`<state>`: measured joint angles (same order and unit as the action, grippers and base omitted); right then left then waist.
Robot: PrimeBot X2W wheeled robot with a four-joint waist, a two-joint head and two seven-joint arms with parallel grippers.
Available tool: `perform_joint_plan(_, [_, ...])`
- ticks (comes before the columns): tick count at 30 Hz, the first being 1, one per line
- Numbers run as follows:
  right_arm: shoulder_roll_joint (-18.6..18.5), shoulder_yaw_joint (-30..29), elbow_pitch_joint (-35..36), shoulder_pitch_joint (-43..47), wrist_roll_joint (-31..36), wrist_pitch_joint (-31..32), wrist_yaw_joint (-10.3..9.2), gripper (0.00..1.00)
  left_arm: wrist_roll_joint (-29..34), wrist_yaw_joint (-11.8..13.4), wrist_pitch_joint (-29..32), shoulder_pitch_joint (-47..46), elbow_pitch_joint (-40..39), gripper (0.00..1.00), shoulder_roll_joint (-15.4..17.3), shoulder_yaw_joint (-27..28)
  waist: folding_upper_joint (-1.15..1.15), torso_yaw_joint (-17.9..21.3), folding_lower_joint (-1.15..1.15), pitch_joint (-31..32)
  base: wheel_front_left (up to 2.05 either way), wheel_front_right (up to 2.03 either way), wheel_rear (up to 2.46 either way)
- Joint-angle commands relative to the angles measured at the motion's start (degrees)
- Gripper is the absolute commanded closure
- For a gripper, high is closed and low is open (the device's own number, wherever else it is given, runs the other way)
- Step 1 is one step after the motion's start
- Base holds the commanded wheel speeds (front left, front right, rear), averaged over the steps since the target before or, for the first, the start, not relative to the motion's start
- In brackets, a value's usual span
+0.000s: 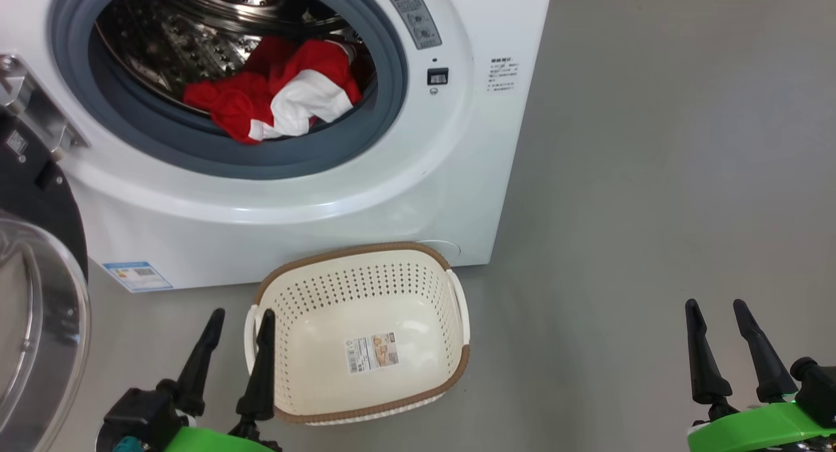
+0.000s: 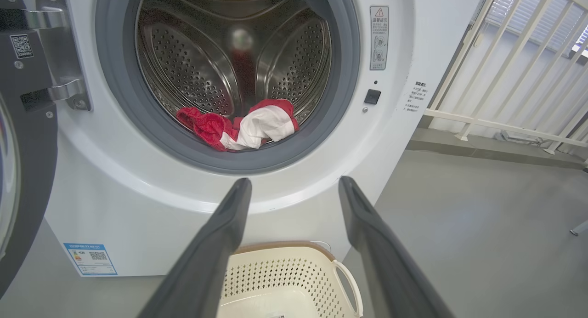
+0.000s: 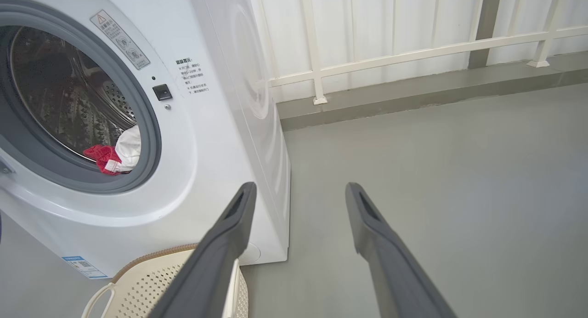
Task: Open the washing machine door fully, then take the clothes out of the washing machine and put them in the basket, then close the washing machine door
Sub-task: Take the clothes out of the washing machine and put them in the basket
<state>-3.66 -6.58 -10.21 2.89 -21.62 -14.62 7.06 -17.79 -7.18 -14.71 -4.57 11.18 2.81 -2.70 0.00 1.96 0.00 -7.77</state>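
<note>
The red and white clothes (image 1: 274, 106) lie bunched at the front of the steel drum (image 1: 183, 40), their lower edge resting on the grey rubber ring (image 1: 313, 158) of the washing machine (image 1: 326, 204). The door (image 1: 46, 210) stands swung wide open on the machine's left side, its glass bowl facing outward. The basket (image 1: 366, 251) sits on the grey floor (image 1: 653, 177) just in front of the machine, its paper label showing on the bottom. The left hand (image 1: 241, 313) hangs at the basket's left end, fingers spread and gripping nothing. The right hand (image 1: 715, 303) hovers well apart to the right over bare floor, likewise spread wide and holding nothing.
</note>
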Motion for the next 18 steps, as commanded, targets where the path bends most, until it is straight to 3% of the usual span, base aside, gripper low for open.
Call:
perform_joint_plan(1, [-0.79, 1.38, 1.38, -2.57, -0.51, -0.38, 0.43, 0.00, -0.21, -0.31, -0.29, -2.15, -1.32, 0.00, 0.88, 1.59, 0.00, -0.05, 0.00, -0.03, 0.97, -0.97, 0.00])
perform_joint_plan(7, [-0.76, 1.56, 1.48, -2.74, -0.59, -0.38, 0.43, 0.00, -0.05, -0.31, -0.29, -2.46, -2.23, 0.00, 0.83, 1.72, 0.00, -0.19, 0.00, -0.42, 0.68, -0.68, 0.00])
perform_joint_plan(18, [-0.78, 1.59, 1.40, -3.46, -0.69, -0.38, 0.43, 0.00, 0.12, -0.31, -0.29, -3.07, -2.00, 0.00, 0.70, 1.47, 0.00, -0.28, 0.00, -1.54, 0.03, -0.03, 0.00])
